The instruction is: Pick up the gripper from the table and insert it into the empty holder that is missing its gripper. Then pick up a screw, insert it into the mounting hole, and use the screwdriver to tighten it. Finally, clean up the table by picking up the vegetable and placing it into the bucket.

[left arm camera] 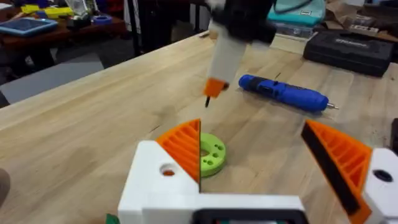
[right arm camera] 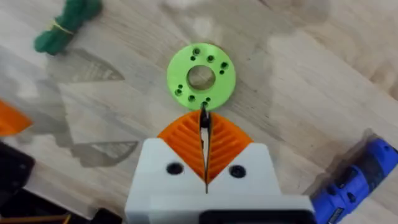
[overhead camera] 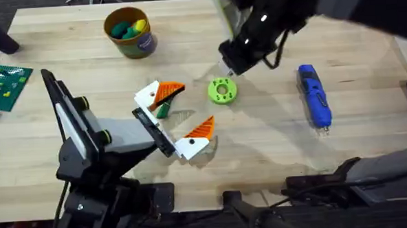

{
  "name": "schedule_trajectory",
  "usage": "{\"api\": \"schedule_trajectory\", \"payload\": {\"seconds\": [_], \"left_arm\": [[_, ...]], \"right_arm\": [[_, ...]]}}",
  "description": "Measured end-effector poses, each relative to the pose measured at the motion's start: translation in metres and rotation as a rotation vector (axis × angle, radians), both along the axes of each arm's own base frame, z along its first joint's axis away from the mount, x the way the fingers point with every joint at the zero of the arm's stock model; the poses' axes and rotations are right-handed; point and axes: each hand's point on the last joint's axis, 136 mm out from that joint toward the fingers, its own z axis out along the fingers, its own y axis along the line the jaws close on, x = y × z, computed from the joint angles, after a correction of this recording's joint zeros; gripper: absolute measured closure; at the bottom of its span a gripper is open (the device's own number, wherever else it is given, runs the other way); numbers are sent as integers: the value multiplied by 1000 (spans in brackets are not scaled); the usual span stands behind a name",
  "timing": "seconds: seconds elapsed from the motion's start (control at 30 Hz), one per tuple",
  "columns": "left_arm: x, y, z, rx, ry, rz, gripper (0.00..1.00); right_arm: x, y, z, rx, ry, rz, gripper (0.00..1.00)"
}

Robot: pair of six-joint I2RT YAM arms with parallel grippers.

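Observation:
My right gripper point(right arm camera: 204, 124) is shut on a small dark screw point(right arm camera: 204, 117). The screw's tip hangs well above the rim of a lime-green disc point(right arm camera: 200, 76) with a centre hole and several small holes. From above, the right gripper point(overhead camera: 230, 63) reaches in from the far right, over the disc point(overhead camera: 222, 90). My left gripper point(overhead camera: 196, 104) lies open near the table's front, facing the disc, and the dark-green vegetable point(overhead camera: 163, 110) lies beside its far finger. The blue screwdriver point(overhead camera: 314, 95) lies to the right. At the back left stands the brown bucket point(overhead camera: 145, 42).
The bucket holds green and yellow pieces. A green board point(overhead camera: 6, 85) lies at the table's left edge, with a black object point(overhead camera: 1, 40) behind it. Black cases point(left arm camera: 348, 50) sit beyond the table's right side. Bare wood stretches between disc and screwdriver.

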Motion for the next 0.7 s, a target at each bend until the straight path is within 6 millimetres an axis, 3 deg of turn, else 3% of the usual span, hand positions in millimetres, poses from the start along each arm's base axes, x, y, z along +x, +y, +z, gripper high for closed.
{"api": "schedule_trajectory", "payload": {"seconds": [0.37,0.7], "left_arm": [[0,0,0,0,0,0,13],[0,0,0,0,0,0,13]], "right_arm": [[-10,-7,77,80,-118,30,995],[-36,-2,118,202,-169,164,995]]}}
